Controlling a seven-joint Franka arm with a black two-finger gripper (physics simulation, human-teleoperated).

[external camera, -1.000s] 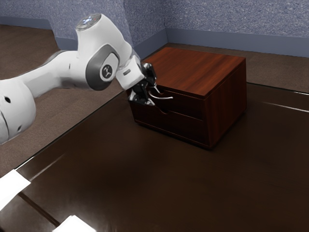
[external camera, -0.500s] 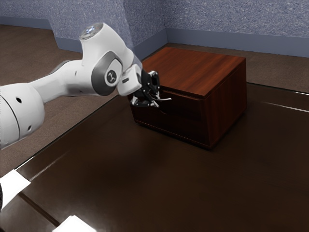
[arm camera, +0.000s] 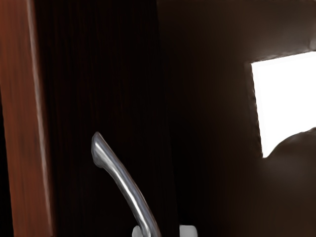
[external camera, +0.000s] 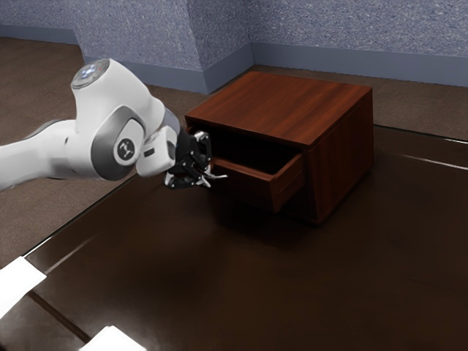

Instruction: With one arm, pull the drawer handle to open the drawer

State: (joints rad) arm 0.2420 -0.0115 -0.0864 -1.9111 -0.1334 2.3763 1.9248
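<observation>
A reddish-brown wooden cabinet stands on the dark table. Its upper drawer is pulled partway out toward the exterior view's left, with a dark gap showing behind its front. My black gripper is at the drawer's front, open around the curved silver handle. The lower drawer sits flush in the cabinet. In the wrist view the handle curves down across the dark drawer front and runs between my two pale fingertips.
Two white patches lie on the table at the exterior view's lower left; one shows as a bright rectangle in the wrist view. Brown floor and a blue-grey wall lie behind the cabinet.
My hand has drawn back toward the exterior view's left with the handle, and the upper drawer has slid from nearly flush to well out of the cabinet.
</observation>
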